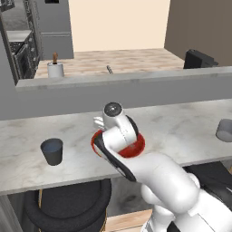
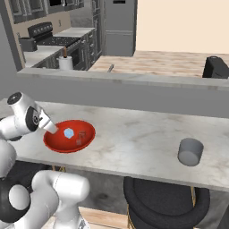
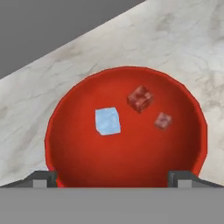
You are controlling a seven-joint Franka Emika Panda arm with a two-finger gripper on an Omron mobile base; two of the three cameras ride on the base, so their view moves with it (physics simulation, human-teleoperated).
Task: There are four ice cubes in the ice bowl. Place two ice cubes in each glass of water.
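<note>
The glossy red ice bowl [image 3: 127, 71] lies right under my gripper [image 3: 113, 180], whose fingertips [image 3: 42, 179] stand wide apart over the near rim, open and holding nothing. Inside lie three ice cubes: a pale blue one [image 3: 107, 121] and two nearly clear ones tinted red by the bowl [image 3: 140, 98] [image 3: 162, 120]. In the right base view the gripper [image 2: 50, 127] hovers at the left rim of the bowl [image 2: 53, 144], with the blue cube [image 2: 68, 133] showing. The dark glass of water [image 1: 52, 151] stands on the counter's left, the lighter grey glass [image 1: 224, 130] far right. My arm covers part of the bowl [image 1: 138, 147].
The marble counter [image 2: 134, 143] runs left to right with a raised grey ledge [image 1: 127, 77] behind it. Beyond the ledge stand a white cylinder with a brown top [image 1: 55, 69] and a black appliance [image 1: 199, 59]. Black stools [image 2: 161, 201] sit below the counter's front edge.
</note>
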